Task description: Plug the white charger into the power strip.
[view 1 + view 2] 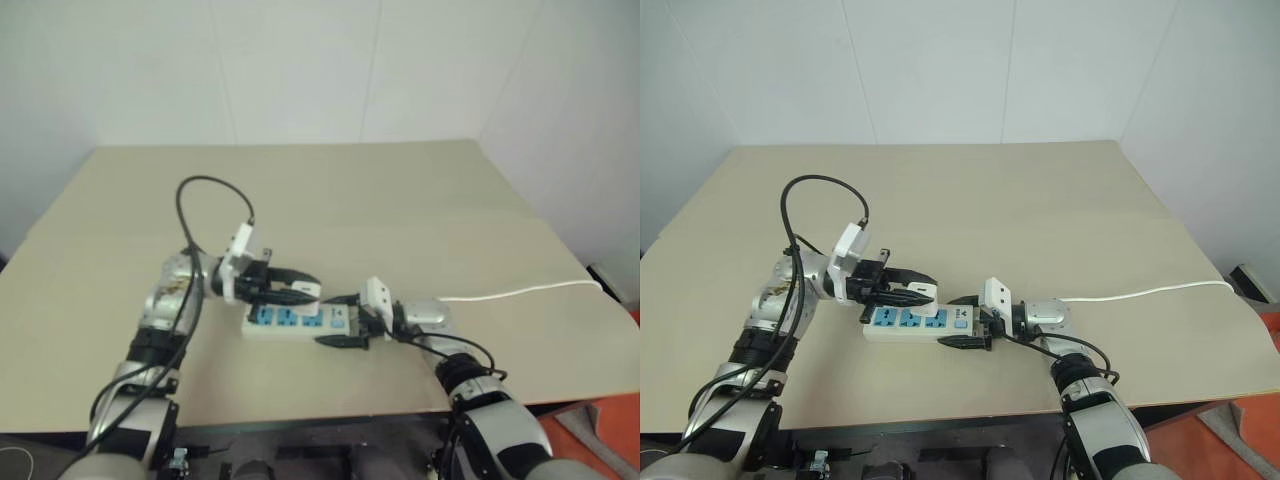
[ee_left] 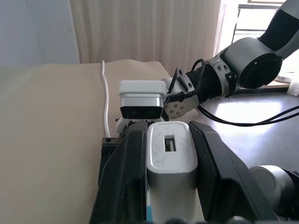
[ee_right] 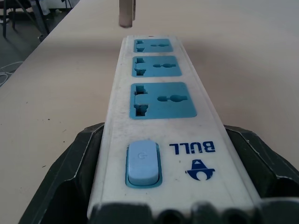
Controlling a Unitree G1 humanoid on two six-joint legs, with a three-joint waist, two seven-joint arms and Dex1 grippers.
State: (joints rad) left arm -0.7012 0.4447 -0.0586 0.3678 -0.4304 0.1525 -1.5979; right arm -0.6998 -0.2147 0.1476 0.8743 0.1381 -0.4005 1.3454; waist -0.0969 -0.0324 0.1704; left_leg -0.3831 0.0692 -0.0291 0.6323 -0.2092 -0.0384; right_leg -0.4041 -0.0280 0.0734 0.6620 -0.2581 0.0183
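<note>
Gripping switch end of power strip (image 1: pixel 908 323), right gripper (image 1: pixel 965 322) has fingers spread wide along strip's two sides, near table (image 1: pixel 1040 200) front edge. Strip lies flat, three blue sockets up, thin white cord (image 1: pixel 1140 293) trailing right. Above strip, left gripper (image 1: pixel 920 293) clamped on white charger (image 1: pixel 923 292), prongs hanging over socket nearest switch, not inserted.

Both arms were silver-grey with black rings at the joints. Each wrist carried a small white camera box, and the box beside the power strip (image 1: pixel 910 325) had a dark window on its front. Thin black cables looped from the arms to the boxes. The left gripper (image 1: pixel 923 291) and right gripper (image 1: pixel 962 320) had smooth black fingers.
</note>
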